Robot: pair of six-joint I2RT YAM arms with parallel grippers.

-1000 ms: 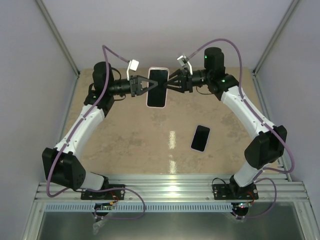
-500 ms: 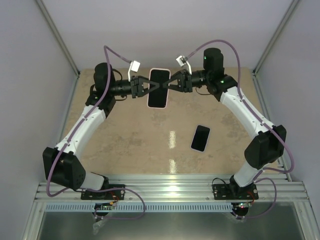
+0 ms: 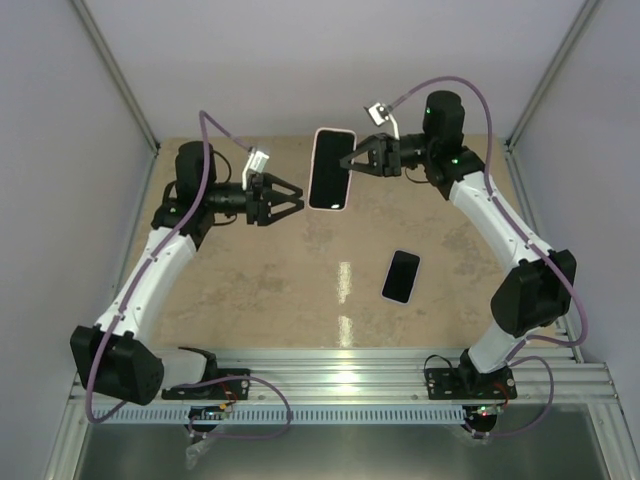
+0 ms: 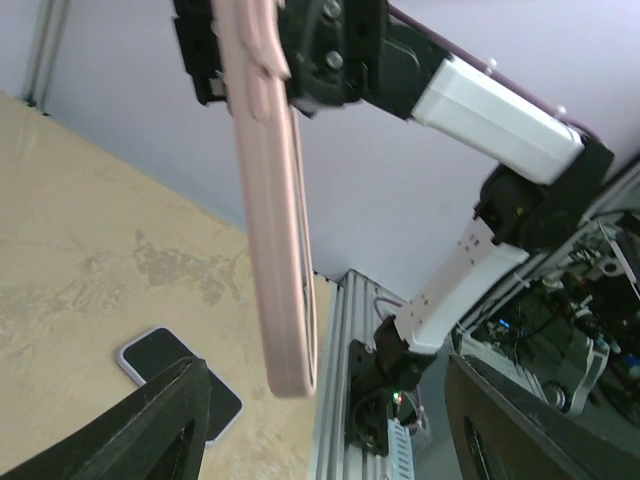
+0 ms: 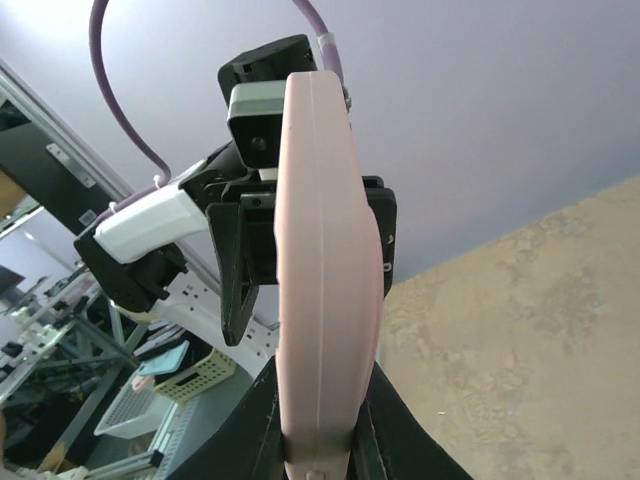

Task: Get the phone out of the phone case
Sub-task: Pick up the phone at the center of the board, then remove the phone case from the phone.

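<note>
Right jaws pinching edge of pink phone case (image 3: 331,168), held aloft. Left jaws spread, beside case, not touching. Phone (image 3: 401,276) on bench (image 3: 250,270), away from right jaws. Risk: one-edge pinch slips, case drops.

Light was bright, even, diffuse, apparently from overhead. Top view sharp throughout; pale glare streak lay on desk (image 3: 250,290) near centre; shadows faint, soft-edged. Left wrist view: case (image 4: 275,200) close, slightly soft; own fingers (image 4: 160,420) dark, underlit at bottom corners. Right wrist view: case washed pale, background clutter out of focus.
</note>
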